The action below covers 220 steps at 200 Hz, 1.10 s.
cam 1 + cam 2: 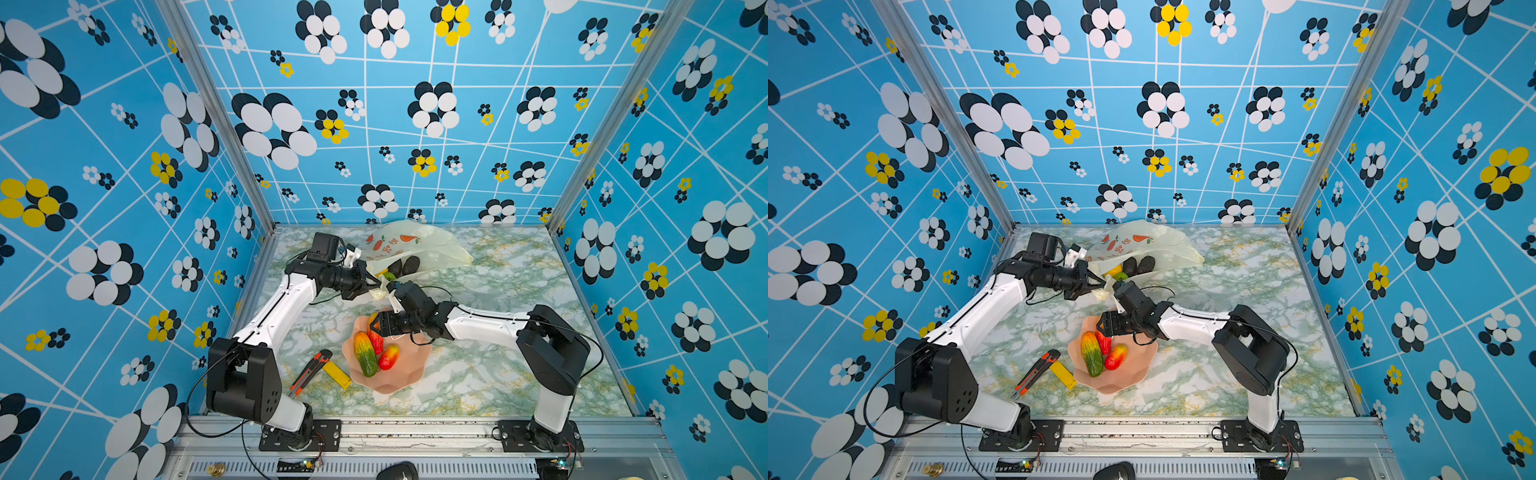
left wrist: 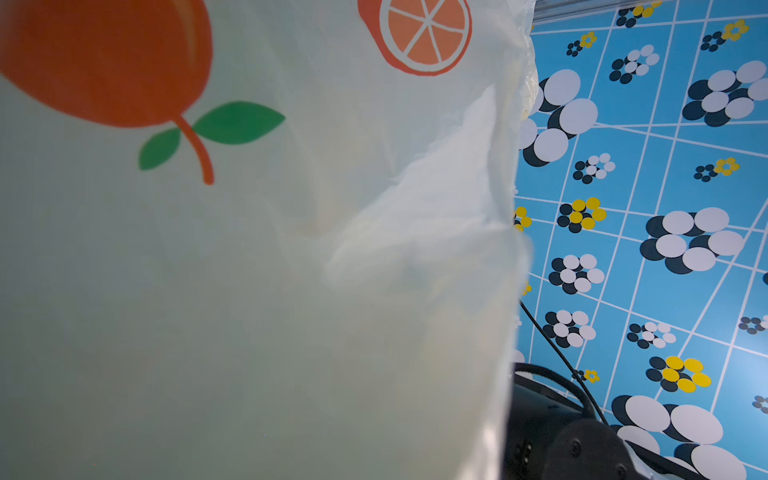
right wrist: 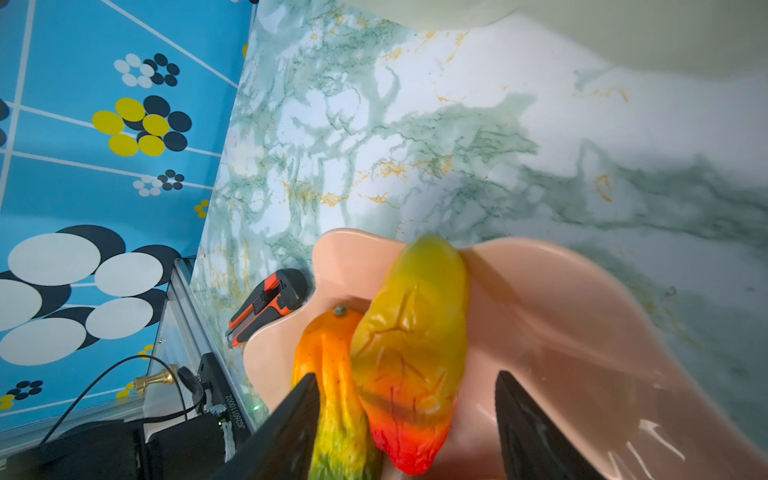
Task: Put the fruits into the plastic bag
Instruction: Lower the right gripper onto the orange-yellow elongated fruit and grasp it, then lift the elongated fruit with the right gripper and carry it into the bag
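Note:
The plastic bag lies at the back of the table, its mouth facing forward. Two black fruits, a green one and a yellow one show inside. My left gripper is shut on the bag's mouth edge; the bag hides its jaws in the left wrist view. My right gripper is open over the pink bowl, its jaws on either side of an orange-red piece. A green-orange piece and a mango lie beside it.
The pink scalloped bowl sits at centre front. An orange-black utility knife and a flat yellow block lie just left of it. Patterned walls close in three sides of the marble table.

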Each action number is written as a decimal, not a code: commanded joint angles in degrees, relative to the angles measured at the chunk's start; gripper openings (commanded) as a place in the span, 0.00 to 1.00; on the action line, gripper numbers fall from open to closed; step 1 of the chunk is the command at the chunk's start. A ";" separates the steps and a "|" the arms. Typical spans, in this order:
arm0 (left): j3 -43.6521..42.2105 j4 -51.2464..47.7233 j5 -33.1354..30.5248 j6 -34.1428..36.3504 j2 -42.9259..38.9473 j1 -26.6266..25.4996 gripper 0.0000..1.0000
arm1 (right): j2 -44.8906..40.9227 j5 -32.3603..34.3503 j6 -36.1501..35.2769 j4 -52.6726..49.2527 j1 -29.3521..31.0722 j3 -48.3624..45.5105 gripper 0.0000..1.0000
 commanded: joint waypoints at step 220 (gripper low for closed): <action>-1.28 0.52 2.08 0.00 -1.69 0.83 0.00 | -3.63 4.24 -2.25 1.25 2.25 -1.93 0.30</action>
